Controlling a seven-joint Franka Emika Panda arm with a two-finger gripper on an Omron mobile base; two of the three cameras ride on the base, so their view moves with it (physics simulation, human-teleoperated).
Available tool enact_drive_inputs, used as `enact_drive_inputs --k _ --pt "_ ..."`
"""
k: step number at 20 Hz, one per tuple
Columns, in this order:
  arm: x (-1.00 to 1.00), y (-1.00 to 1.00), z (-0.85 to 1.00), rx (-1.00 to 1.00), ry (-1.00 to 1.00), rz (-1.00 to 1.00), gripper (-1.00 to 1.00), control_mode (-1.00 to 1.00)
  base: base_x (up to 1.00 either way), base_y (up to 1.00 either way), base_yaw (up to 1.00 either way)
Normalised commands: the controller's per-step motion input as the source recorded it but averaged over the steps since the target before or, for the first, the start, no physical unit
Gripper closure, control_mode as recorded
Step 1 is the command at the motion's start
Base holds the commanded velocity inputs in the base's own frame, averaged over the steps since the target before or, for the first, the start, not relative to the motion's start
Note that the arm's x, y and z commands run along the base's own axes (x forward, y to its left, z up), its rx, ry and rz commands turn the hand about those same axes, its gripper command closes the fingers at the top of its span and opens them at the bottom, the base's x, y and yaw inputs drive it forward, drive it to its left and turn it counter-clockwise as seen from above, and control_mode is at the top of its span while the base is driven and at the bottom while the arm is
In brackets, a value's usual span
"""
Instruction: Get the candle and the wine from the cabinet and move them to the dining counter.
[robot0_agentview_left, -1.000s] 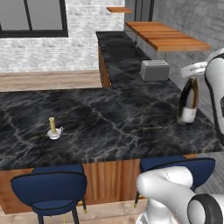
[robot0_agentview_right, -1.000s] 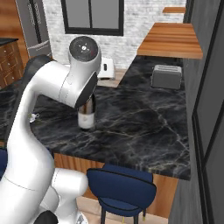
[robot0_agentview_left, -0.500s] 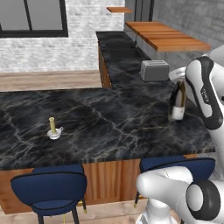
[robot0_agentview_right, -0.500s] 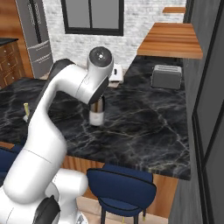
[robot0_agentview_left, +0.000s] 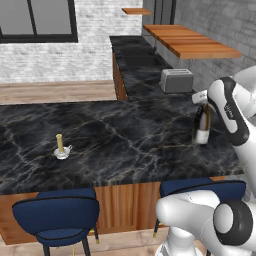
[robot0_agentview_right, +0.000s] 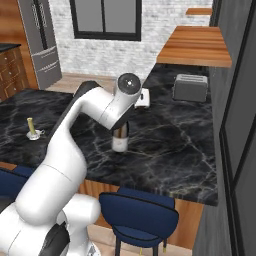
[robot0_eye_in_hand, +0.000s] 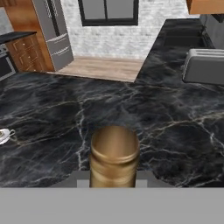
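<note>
The wine (robot0_agentview_left: 202, 129) is a dark bottle with a pale label. It is held upright over the right end of the dining counter (robot0_agentview_left: 125, 135), its base still well above the black marble. My gripper (robot0_agentview_left: 202, 106) is shut on its neck from above. From the right base view the wine (robot0_agentview_right: 120, 140) hangs under the gripper (robot0_agentview_right: 122, 128). The hand view looks down on the wine's gold foil top (robot0_eye_in_hand: 114, 155). The candle (robot0_agentview_left: 61, 147) stands in its white holder on the counter's left part, and the right base view shows the candle (robot0_agentview_right: 32, 130) there too. The cabinet (robot0_agentview_left: 192, 44) is the wooden wall shelf.
A grey toaster (robot0_agentview_left: 176, 80) sits on the wall-side counter behind the wine. Blue stools (robot0_agentview_left: 56, 216) stand along the island's near edge. A steel fridge (robot0_agentview_right: 41, 42) and wood drawers are far left. Bare marble lies between candle and wine.
The arm has carried the wine a little farther over the dining counter and lowered it towards the marble. The candle has not moved.
</note>
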Motion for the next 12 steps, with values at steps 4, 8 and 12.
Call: enact_drive_inputs --k 4,8,12 --pt "0.17 -0.07 -0.53 0.0 0.0 0.0 1.0 -1.0 0.0 0.0 0.0" --pt "0.17 -0.1 -0.38 0.0 0.0 0.0 1.0 -1.0 0.0 0.0 0.0" --pt "0.24 -0.05 -0.35 0.0 0.0 0.0 1.0 -1.0 0.0 0.0 0.0"
